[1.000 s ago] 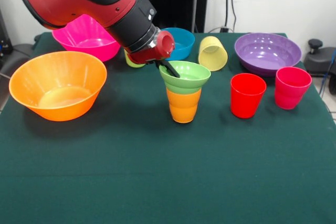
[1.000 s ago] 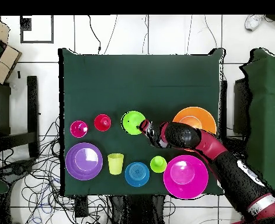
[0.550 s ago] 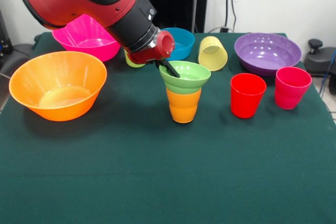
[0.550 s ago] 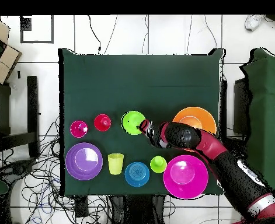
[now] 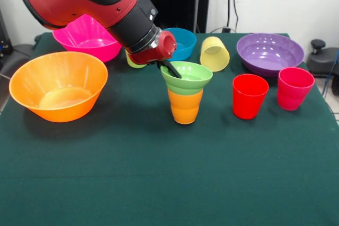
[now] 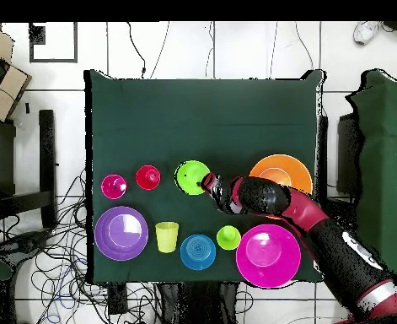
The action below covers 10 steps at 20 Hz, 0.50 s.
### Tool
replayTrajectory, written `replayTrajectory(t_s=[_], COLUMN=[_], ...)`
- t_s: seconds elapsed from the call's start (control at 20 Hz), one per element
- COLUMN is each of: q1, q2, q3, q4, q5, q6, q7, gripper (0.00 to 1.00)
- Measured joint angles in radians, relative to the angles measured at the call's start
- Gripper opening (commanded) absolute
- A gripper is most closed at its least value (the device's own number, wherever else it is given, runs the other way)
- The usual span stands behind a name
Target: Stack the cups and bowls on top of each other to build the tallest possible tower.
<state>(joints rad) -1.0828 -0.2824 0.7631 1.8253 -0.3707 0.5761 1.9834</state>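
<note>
The small light green bowl [image 5: 192,75] sits upright on the orange ribbed cup [image 5: 185,107] mid-table, forming the tower. My gripper [image 5: 168,68] reaches from the left onto that bowl's left rim; in the overhead view the gripper [image 6: 207,181] touches the green bowl [image 6: 190,175]. The small blue bowl [image 5: 184,43] stands behind the tower. A pale yellow cup [image 5: 214,53] lies tilted beside it. The red cup [image 5: 249,96] and pink-red cup [image 5: 294,88] stand upright to the right. The lime green cup [image 6: 228,237] is mostly hidden behind the arm in the front view.
The large orange bowl [image 5: 58,86] sits at the left with the large pink bowl [image 5: 87,38] behind it. The wide purple bowl [image 5: 270,51] is at the back right. The arm [image 6: 269,198] crosses above the orange bowl.
</note>
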Motion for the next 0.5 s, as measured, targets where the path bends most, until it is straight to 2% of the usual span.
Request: replayTrajectory(t_s=[0.05,0.5], q1=[0.0,0.0], q2=[0.0,0.009], q3=[0.0,-0.001], q4=[0.0,-0.001], q5=[0.0,0.0], q6=[0.0,-0.002], q7=[0.0,0.0], gripper=[1.0,1.0])
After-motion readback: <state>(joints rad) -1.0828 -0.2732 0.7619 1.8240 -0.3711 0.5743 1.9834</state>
